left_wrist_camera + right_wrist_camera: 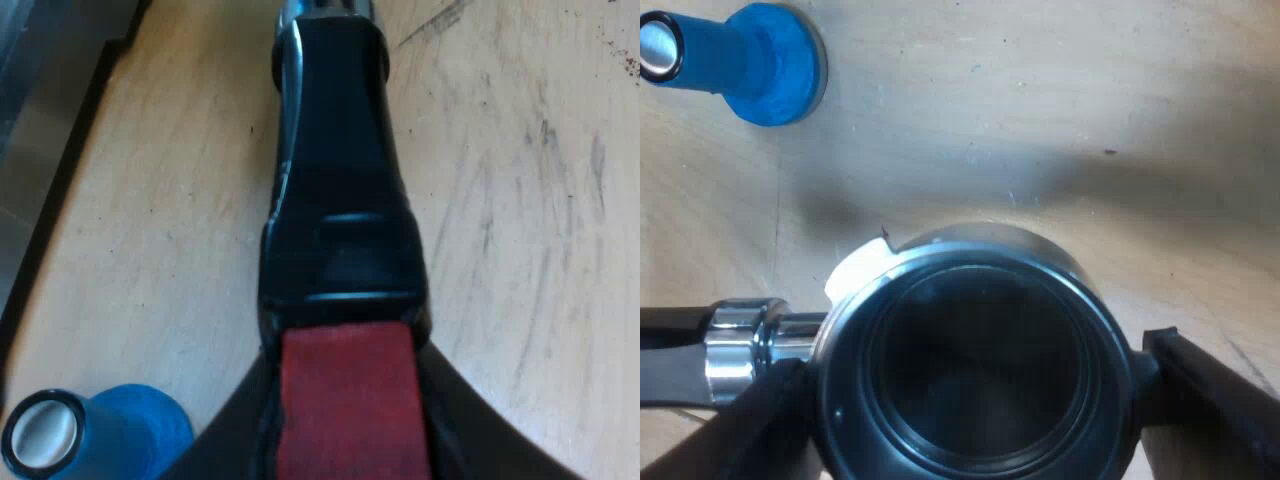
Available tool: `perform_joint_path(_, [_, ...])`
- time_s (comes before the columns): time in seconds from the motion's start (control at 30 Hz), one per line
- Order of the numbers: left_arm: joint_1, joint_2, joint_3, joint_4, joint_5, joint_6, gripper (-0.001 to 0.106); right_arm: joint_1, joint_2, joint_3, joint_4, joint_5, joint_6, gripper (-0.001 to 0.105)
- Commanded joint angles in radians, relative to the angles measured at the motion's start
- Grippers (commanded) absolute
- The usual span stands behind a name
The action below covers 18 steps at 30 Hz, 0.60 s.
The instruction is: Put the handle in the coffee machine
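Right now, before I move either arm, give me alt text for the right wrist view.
The right gripper holds the metal holder by its round basket, its black fingers against opposite sides and the dark open bowl facing the camera. The holder's handle runs off past a chrome collar. A blue tamper stands apart on the wooden table.

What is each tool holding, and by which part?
Both hold the metal holder: left tool at the handle's red end, right tool around its round basket.

Left tool [345,430] closed on handle [335,200], finger each side. Right tool [970,380] fingers press both sides of holder [950,250].
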Motion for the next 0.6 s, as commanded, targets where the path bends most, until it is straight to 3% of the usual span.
perform_joint_path(0.03, [-0.006,0.002,-0.003,-0.014,0.018,0.005,0.0,0.001,-0.016,-0.008,-0.01,-0.005,-0.017,0.09])
perform_joint_path(0.6, [0.026,-0.019,-0.003,-0.014,0.018,-0.033,0.0,0.001,-0.016,-0.008,-0.01,0.029,-0.04,0.09])
